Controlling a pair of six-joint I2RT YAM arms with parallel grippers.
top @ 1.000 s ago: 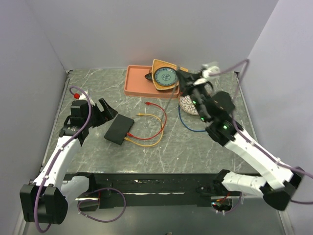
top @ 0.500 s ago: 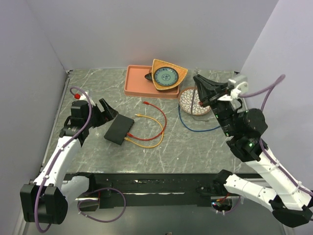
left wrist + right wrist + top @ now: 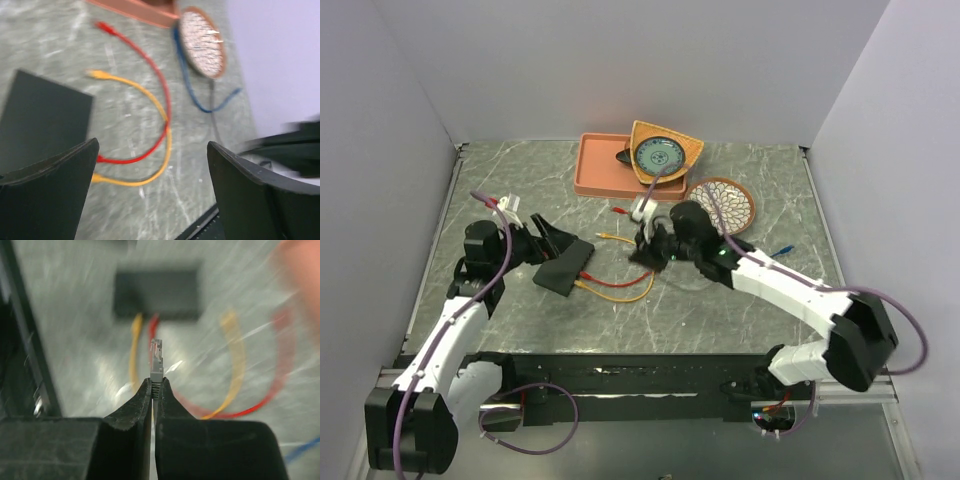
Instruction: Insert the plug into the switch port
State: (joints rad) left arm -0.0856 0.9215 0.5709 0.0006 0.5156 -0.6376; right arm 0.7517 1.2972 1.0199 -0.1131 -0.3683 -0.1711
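The switch is a flat black box lying left of the table's middle, with a red cable and a yellow cable running out of its right edge. My right gripper is shut on a grey plug, whose clear tip points at the blurred switch some way ahead. My left gripper is open and empty at the switch's far left corner. In its wrist view the switch lies beside the left finger.
A salmon-pink tray and an orange dish holding a blue plate stand at the back. A woven round coaster lies right of them. A blue cable end lies at the right. A black rail runs along the near edge.
My right arm swung down from the back right to the table's middle with the plug and now faces the switch. My left gripper shifted slightly nearer the switch. The blue cable has not moved.
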